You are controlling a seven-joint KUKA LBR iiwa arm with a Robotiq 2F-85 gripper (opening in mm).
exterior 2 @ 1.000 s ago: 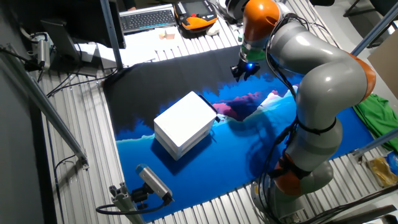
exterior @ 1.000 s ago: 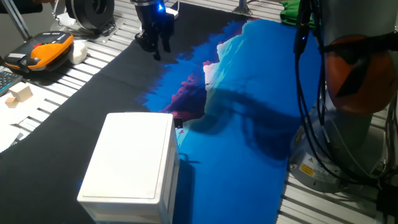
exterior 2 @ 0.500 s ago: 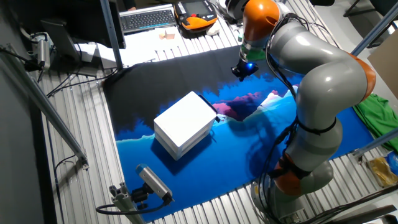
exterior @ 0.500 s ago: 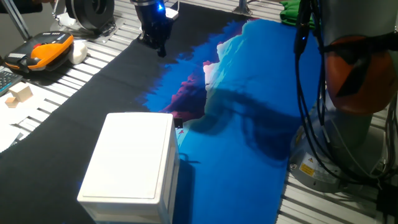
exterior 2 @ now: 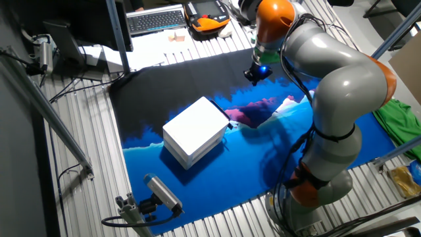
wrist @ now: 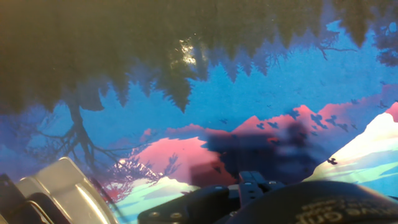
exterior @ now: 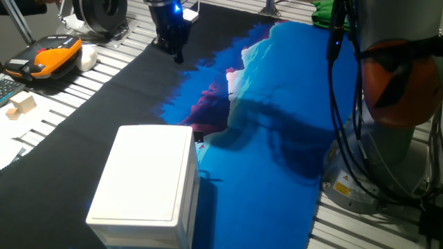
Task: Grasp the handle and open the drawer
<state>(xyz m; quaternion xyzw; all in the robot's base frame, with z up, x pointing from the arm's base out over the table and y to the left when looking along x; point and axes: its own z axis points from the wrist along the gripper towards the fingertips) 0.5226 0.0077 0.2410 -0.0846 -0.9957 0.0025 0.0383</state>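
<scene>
The white drawer unit [exterior: 145,181] stands on the printed mat, also seen in the other fixed view [exterior 2: 196,130]. The drawer [exterior: 193,171] is pushed in, its narrow front on the unit's far side. Only the small black end of the handle [exterior: 199,136] shows at the unit's far upper corner. My gripper [exterior: 175,52] hangs over the black part of the mat far behind the unit, well apart from it, fingers together with nothing between them. From the other side the gripper [exterior 2: 255,74] is beyond the unit. The hand view shows mat, with part of the drawer unit at the lower left.
An orange and black pendant [exterior: 50,57] and a wooden block [exterior: 21,104] lie left of the mat. The arm's base [exterior: 387,145] stands at the right. A keyboard [exterior 2: 154,20] and green cloth [exterior 2: 400,118] sit off the mat; a camera [exterior 2: 161,191] is at its near edge.
The gripper's fingers were spread a second ago and have closed together. The hand stayed at the same height. The drawer unit has not moved.
</scene>
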